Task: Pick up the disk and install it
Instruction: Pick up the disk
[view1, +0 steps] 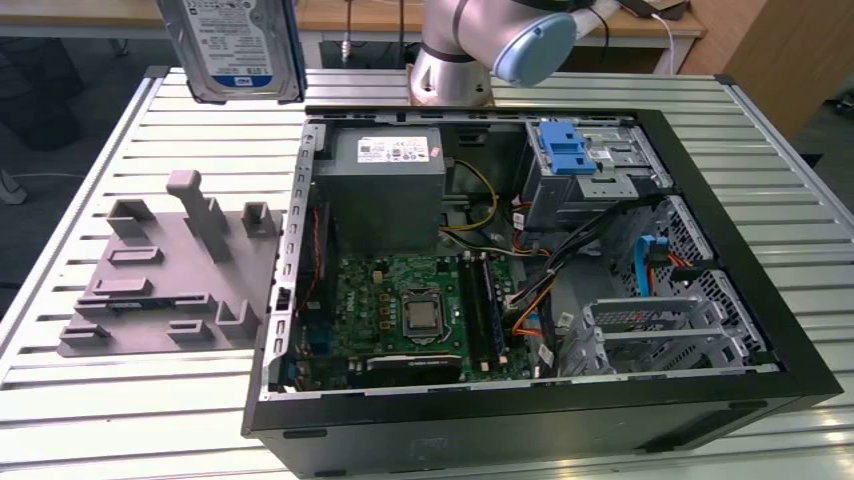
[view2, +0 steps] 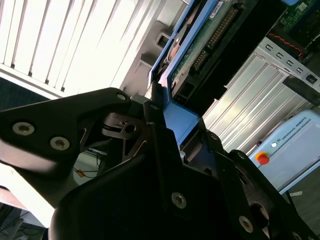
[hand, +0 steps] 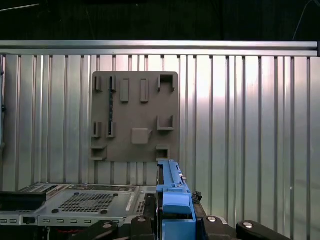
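Disk clamped and held off the table.
Fingers (view2: 159, 135) of gripper (view2: 177, 120) closed on blue rail end of disk (view1: 230, 45). Disk stood upright, label toward exterior view, at that view's upper left. Raised clear of slatted table (view1: 120, 400), apart from grey fixture plate (view1: 160, 290) and open computer case (view1: 534, 420).

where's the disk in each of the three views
Exterior view: the disk hangs upright, label showing, high on the exterior view's left, above the slatted table.
First wrist view: the disk is edge-on, blue rail nearest the camera, with the slatted table beyond.
Second wrist view: the disk is edge-on in the gripper, the slatted table behind.
Shared landmark: the slatted table.
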